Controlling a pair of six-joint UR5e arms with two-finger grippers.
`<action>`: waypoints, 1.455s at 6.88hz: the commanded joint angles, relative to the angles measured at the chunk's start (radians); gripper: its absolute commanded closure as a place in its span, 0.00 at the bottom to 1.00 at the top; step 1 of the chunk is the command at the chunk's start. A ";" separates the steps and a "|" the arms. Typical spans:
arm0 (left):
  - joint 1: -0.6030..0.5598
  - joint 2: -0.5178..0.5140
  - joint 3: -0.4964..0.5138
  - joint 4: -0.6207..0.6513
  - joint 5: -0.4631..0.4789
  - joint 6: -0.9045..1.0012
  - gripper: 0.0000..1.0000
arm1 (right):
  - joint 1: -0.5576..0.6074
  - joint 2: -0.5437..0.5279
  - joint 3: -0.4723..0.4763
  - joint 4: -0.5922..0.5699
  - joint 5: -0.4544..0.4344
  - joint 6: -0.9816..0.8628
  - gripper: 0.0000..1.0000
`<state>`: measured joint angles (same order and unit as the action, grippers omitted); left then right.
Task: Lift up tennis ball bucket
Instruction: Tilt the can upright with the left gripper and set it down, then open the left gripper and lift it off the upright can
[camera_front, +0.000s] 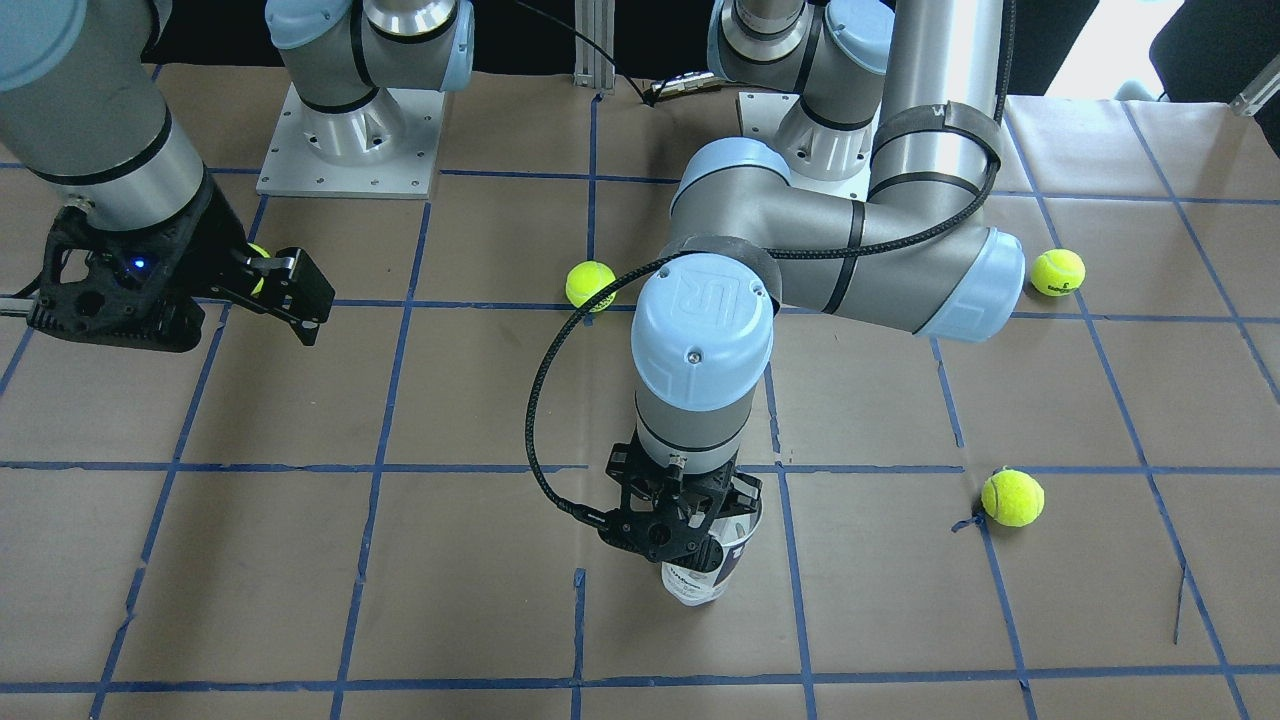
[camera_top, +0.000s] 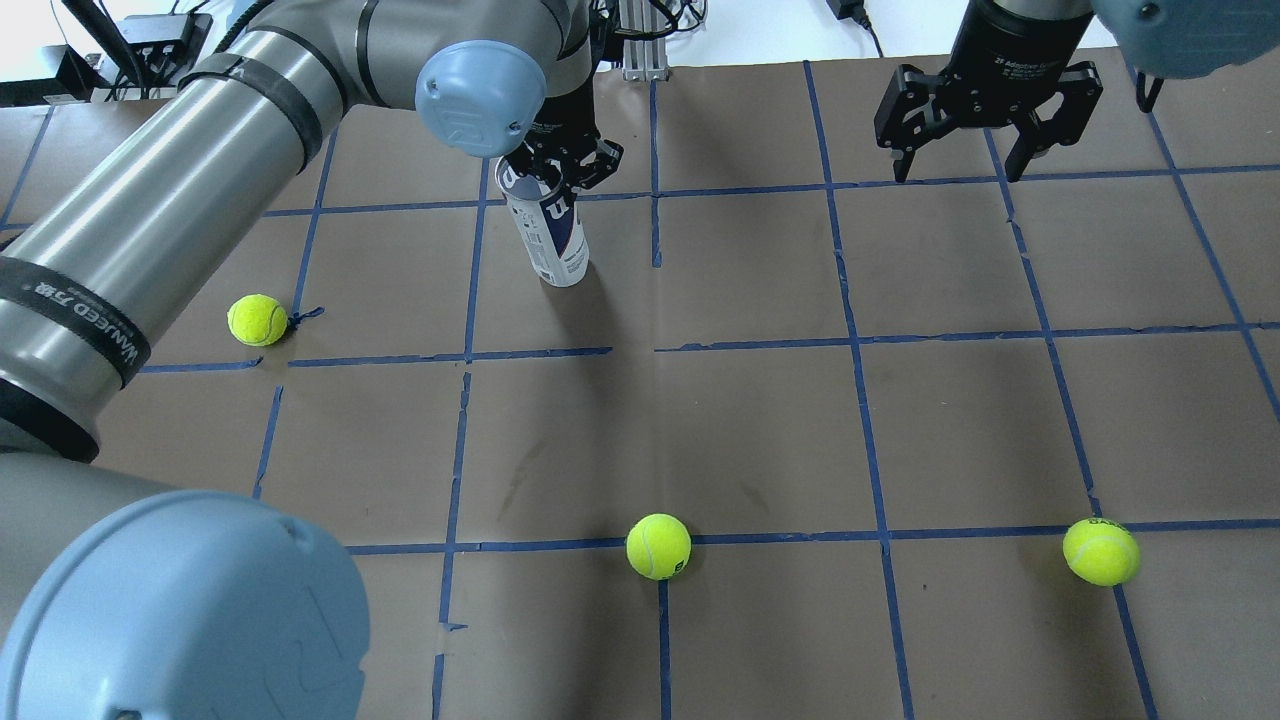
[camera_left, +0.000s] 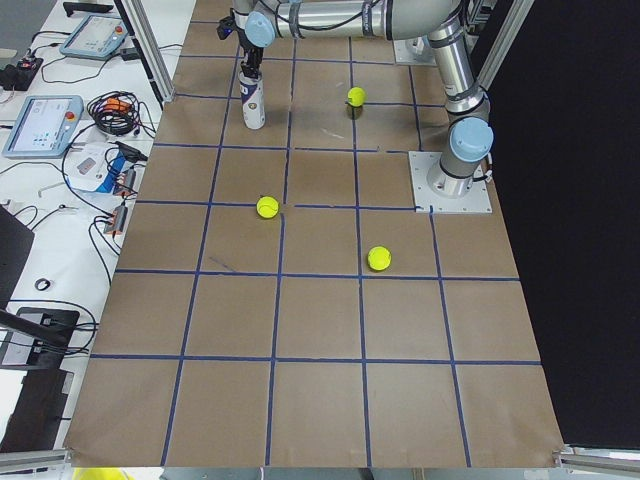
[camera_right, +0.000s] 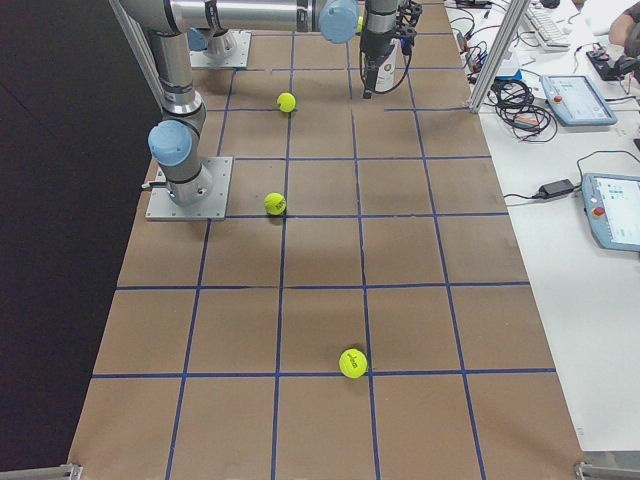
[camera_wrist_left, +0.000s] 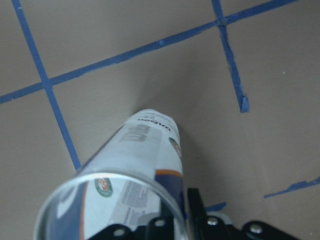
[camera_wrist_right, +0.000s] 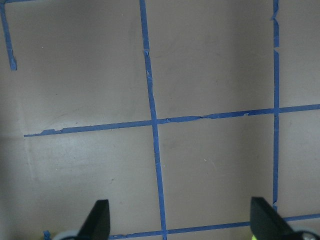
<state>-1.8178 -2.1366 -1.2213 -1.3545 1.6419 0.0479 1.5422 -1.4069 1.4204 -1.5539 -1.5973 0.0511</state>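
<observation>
Left arm (camera_front: 800, 235) and right arm (camera_front: 95, 120): silver-grey tubes, pale-blue joint caps (camera_front: 702, 325) with embossed UR logo, black strap bands (camera_front: 935, 122), black braided cable (camera_front: 534, 400). Left gripper (camera_top: 560, 172) and right gripper (camera_top: 958, 172): black, two-finger.

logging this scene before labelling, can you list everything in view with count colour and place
tennis ball bucket: 1, clear with white-and-navy label, upright on the table's far side
tennis balls: 5, yellow-green, scattered singly on the table
table: 1, brown paper with blue tape grid
control pendants: at least 2, grey-blue, on the white side bench
left gripper: 1, black, closed on the bucket's rim
right gripper: 1, black, open, hovering over bare paper
</observation>
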 joint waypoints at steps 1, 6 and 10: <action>0.003 0.009 0.003 0.000 -0.004 -0.002 0.02 | -0.004 0.000 0.000 0.000 0.000 0.000 0.00; 0.053 0.318 -0.027 -0.222 0.006 -0.049 0.00 | -0.010 0.002 0.002 0.000 0.000 -0.011 0.00; 0.241 0.487 -0.187 -0.307 -0.030 -0.055 0.00 | 0.004 -0.003 -0.002 0.002 0.011 -0.031 0.00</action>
<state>-1.6026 -1.6894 -1.3583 -1.6779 1.6285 -0.0035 1.5449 -1.4095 1.4174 -1.5530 -1.5922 0.0348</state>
